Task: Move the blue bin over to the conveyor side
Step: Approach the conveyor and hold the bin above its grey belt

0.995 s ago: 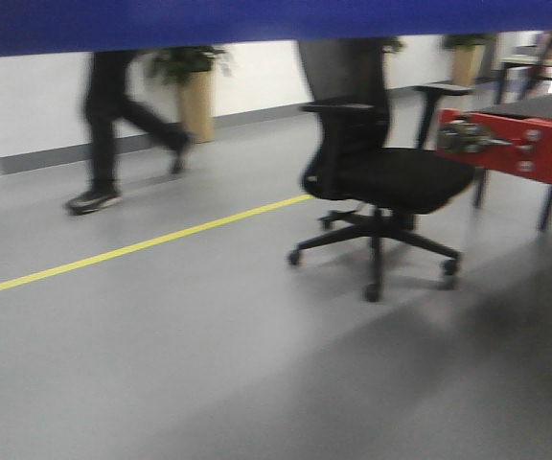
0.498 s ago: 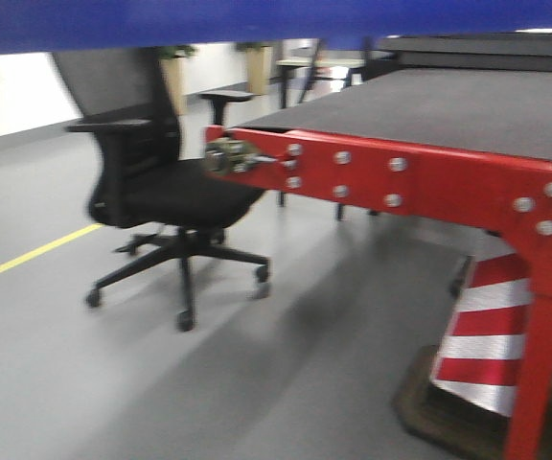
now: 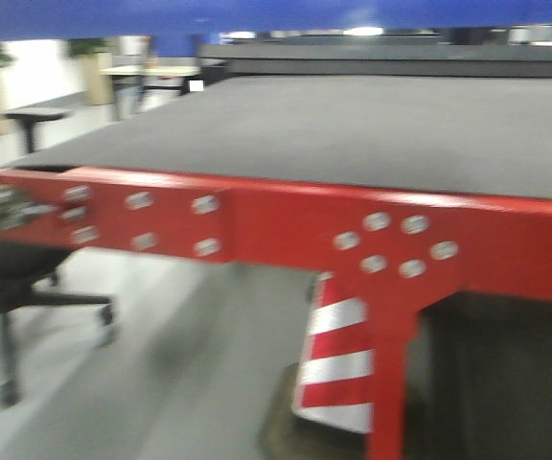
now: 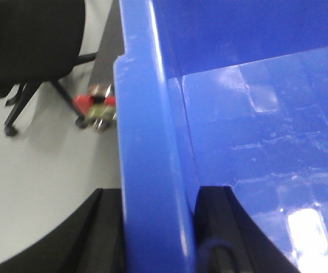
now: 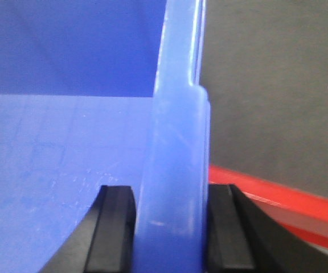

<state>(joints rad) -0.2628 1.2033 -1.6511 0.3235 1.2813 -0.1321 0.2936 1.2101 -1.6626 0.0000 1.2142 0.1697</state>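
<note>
The blue bin (image 3: 257, 13) shows as a blue band across the top of the front view, carried above the floor. My left gripper (image 4: 159, 219) is shut on the blue bin's left rim (image 4: 147, 131), one black finger outside, one inside. My right gripper (image 5: 172, 219) is shut on the bin's right rim (image 5: 178, 131) in the same way. The conveyor (image 3: 353, 129), a wide dark grey belt on a red bolted frame (image 3: 286, 235), lies straight ahead and just below the bin. In the right wrist view the belt (image 5: 278, 85) and red frame edge (image 5: 278, 196) sit beside the rim.
A black office chair (image 3: 8, 287) stands on the grey floor at the left, also under the bin's left side (image 4: 27, 40). A red-and-white striped post (image 3: 338, 355) stands under the conveyor frame. Desks and planters (image 3: 94, 67) line the far left.
The view has swung right: the walking person and yellow floor line are gone, the chair slid to the left edge, and the conveyor now fills the front view, much closer.
</note>
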